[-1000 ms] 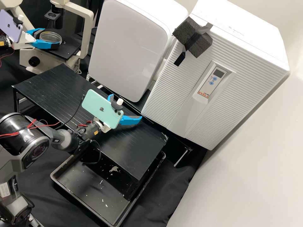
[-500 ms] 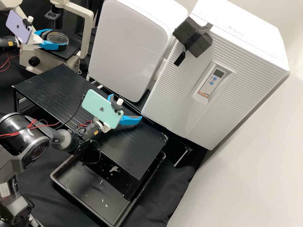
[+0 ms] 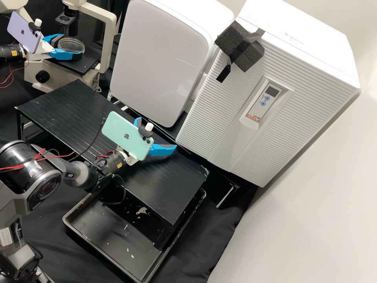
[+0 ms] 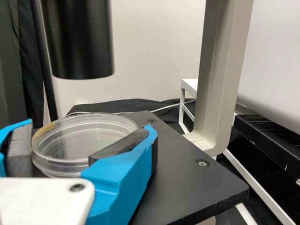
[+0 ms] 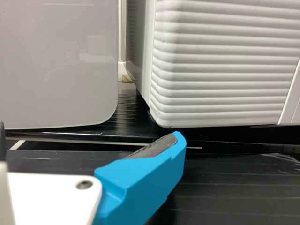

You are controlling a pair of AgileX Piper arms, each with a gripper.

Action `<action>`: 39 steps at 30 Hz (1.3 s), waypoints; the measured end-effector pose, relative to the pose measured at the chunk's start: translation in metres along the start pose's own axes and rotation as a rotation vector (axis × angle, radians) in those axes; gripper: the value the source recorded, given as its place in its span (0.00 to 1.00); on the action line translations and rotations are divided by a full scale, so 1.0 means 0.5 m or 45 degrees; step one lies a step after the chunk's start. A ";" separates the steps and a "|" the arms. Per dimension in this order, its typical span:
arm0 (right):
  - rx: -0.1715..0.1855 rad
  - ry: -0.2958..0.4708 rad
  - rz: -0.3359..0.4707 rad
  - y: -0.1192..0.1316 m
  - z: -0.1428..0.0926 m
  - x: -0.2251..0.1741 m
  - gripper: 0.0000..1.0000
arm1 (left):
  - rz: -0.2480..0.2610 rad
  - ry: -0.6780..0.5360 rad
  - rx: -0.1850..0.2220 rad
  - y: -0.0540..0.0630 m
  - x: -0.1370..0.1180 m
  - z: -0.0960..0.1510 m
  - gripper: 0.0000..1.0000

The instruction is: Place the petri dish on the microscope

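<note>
The big white box (image 3: 310, 78) stands well apart from the microscope (image 3: 110, 39), and one end of the low black stand (image 3: 169, 188) is near it. The microscope has a flat black plate (image 4: 187, 183) with a fat black tube (image 4: 79, 42) up above. My right hand (image 3: 156, 134) is wide, with nothing in it, over the stand and away from the microscope. My left hand (image 3: 71, 46) is at the microscope, with one finger on each side of the clear petri dish (image 4: 84, 145), holding it. The dish is over the microscope's plate, but I cannot tell if it touches. I think most of the job is done, because the dish is at the microscope. I should just set it flat, let go and back away.
</note>
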State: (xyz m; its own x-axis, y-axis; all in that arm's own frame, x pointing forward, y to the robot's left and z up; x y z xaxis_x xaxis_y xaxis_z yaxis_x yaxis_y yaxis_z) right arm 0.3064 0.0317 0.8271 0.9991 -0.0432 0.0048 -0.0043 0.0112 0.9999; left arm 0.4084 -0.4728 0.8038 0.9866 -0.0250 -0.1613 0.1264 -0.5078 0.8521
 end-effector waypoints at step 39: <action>0.000 0.000 0.000 0.000 0.000 0.000 1.00 | 0.061 0.070 -0.085 0.014 -0.199 0.009 1.00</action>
State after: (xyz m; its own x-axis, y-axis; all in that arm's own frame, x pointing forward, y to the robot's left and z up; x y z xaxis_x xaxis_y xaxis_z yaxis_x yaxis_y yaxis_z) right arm 0.3064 0.0317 0.8271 0.9991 -0.0432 0.0048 -0.0043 0.0112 0.9999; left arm 0.3108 -0.4776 0.8237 0.9956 -0.0002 -0.0935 0.0835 -0.4484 0.8899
